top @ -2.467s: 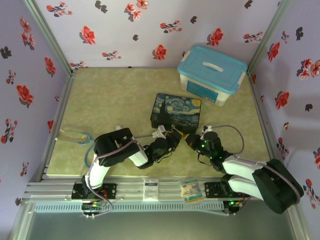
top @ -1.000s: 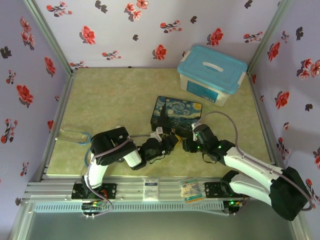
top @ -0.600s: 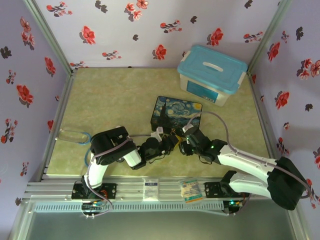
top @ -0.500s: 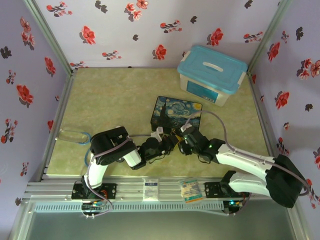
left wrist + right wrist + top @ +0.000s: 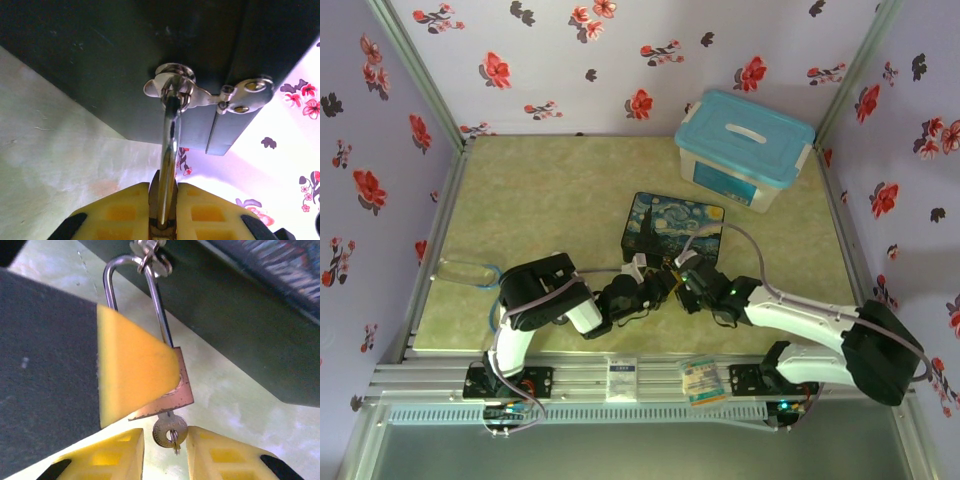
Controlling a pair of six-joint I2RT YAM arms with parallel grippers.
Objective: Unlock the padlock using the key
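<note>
The padlock (image 5: 182, 385) is hung from the clasp (image 5: 210, 95) on the box (image 5: 672, 225) and is clamped in the left hand (image 5: 164, 194). The key (image 5: 170, 430) is seated in the padlock's underside and flanked by the right hand (image 5: 162, 441), whose fingers are parted and not yet pressed on it.

You see the brass padlock (image 5: 181, 387) hanging tilted by its silver shackle from the box clasp (image 5: 150, 252). The small grey key (image 5: 169, 430) sits in its underside.
</note>
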